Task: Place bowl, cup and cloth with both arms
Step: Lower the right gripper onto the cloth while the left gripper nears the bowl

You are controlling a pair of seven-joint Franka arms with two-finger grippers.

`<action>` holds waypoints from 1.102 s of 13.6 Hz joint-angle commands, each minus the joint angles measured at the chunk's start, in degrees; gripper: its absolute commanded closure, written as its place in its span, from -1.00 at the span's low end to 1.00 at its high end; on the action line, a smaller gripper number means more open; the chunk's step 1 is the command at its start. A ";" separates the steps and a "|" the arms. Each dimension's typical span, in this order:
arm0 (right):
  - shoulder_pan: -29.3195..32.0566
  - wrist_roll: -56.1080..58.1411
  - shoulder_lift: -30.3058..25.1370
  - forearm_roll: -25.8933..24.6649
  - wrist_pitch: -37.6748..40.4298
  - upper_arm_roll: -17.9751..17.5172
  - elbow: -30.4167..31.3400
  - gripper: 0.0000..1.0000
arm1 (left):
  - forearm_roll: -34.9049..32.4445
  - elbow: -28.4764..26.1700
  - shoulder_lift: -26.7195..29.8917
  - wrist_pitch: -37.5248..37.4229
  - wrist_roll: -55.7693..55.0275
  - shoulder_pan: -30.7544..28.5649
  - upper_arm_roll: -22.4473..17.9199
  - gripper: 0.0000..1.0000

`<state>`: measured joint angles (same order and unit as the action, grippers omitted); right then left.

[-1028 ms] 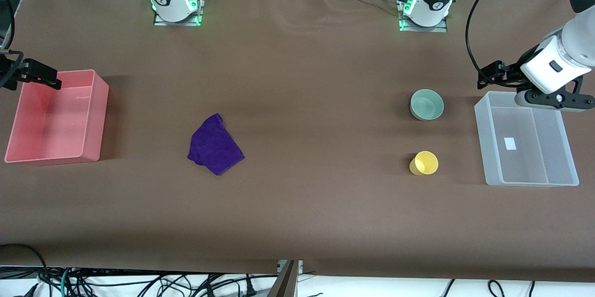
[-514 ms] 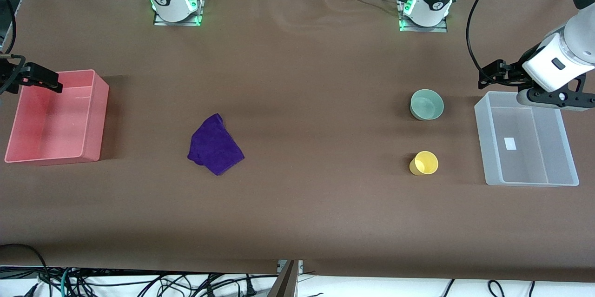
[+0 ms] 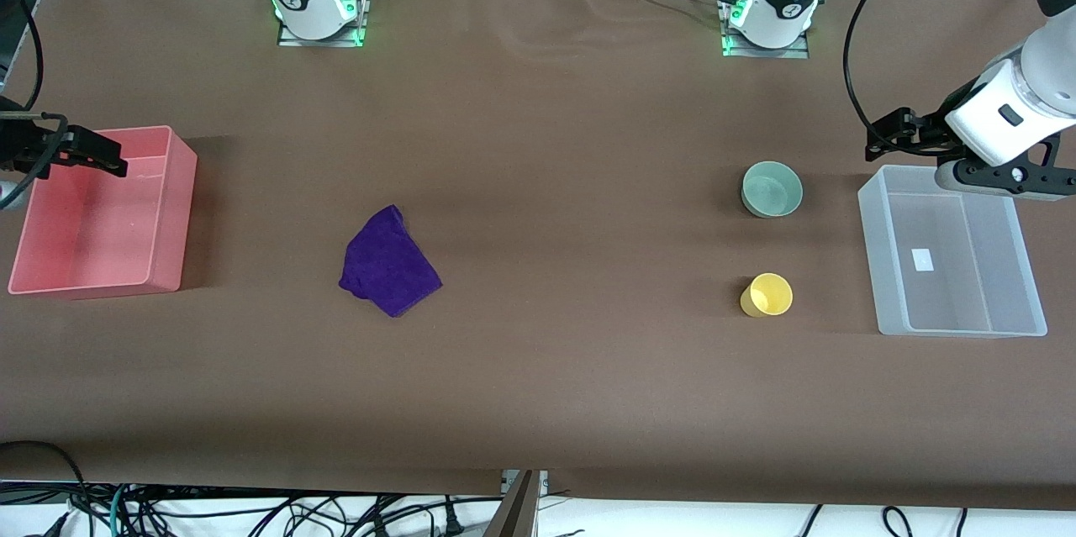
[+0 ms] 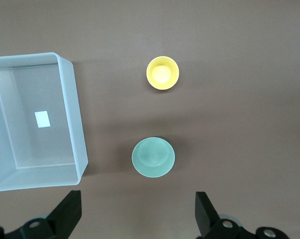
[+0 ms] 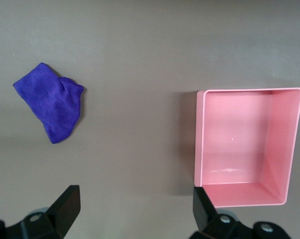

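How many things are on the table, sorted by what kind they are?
Bins: 2, a pink plastic bin and a clear plastic bin
Bowls: 1, a pale mint-green bowl
Cups: 1, a yellow plastic cup
Cloths: 1, a purple fabric cloth
Total: 5

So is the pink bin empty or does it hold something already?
Empty. The front view and the right wrist view show only the bare pink floor of the pink bin; the cloth lies on the table.

The counter (image 3: 538, 402) wears a matt brown covering, faintly rippled near the arms' bases. The cloth (image 3: 389, 261) is soft, napped purple fabric (creased in folds). The bowl (image 3: 772, 189) looks smooth with a slight sheen; the cup (image 3: 767, 295) is smooth yellow plastic. The pink bin (image 3: 172, 209) is glossy plastic, the clear bin (image 3: 870, 243) frosted, translucent plastic.
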<state>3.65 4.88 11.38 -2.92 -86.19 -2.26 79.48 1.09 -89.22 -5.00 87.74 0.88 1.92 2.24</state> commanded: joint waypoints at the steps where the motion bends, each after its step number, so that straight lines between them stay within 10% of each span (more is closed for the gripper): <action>1: 0.13 0.65 -1.10 -0.07 -2.13 -0.81 5.04 -1.00 | -0.47 2.12 -0.97 -1.43 0.87 0.45 -0.13 -1.00; 15: -1.53 -20.34 6.27 0.02 -37.72 -15.14 30.46 -1.00 | -0.12 2.21 -1.95 1.56 1.31 0.37 0.22 -1.00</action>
<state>2.73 -12.69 15.92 -2.85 -120.14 -16.64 107.72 1.08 -87.42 -9.72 89.99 1.26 1.91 2.37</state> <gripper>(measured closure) 0.000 0.000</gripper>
